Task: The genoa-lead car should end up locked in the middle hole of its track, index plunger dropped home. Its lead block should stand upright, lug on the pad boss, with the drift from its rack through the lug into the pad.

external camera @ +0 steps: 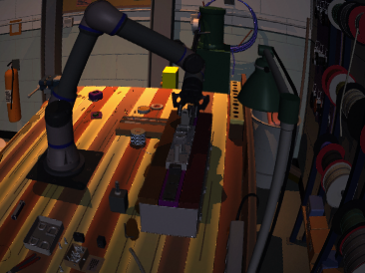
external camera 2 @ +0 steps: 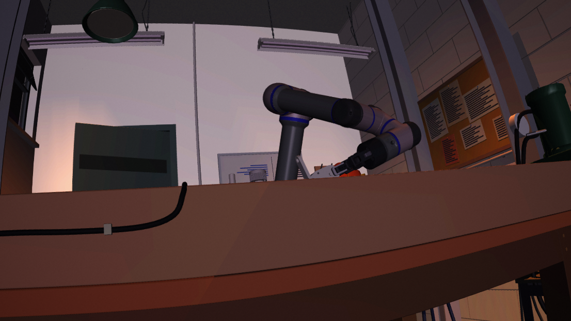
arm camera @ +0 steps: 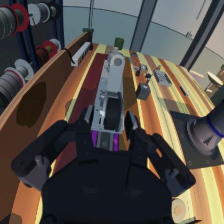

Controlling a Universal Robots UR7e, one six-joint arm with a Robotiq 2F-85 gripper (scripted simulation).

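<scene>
The track [external camera: 175, 175] runs lengthwise along the right side of the workbench, a long fixture with purple rails on a grey base. The lead block [arm camera: 112, 90], a grey cheeked sheave with a black wheel, lies tipped over along the track, its lug [arm camera: 117, 62] pointing away from me. My gripper [arm camera: 108, 120] is open at the block's near, wheel end, at the far end of the track in the side camera [external camera: 188, 105], and it holds nothing. The car is partly hidden under the block. A small black stand with an upright pin [external camera: 118, 199] sits left of the track.
A grey tray [external camera: 43, 235] and small loose parts lie at the bench's near left corner. A knurled cylinder [external camera: 137, 137] and a wooden bar stand left of the track. The green lamp [external camera: 263, 84] and a raised bench wall run along the right edge, with wire spools beyond.
</scene>
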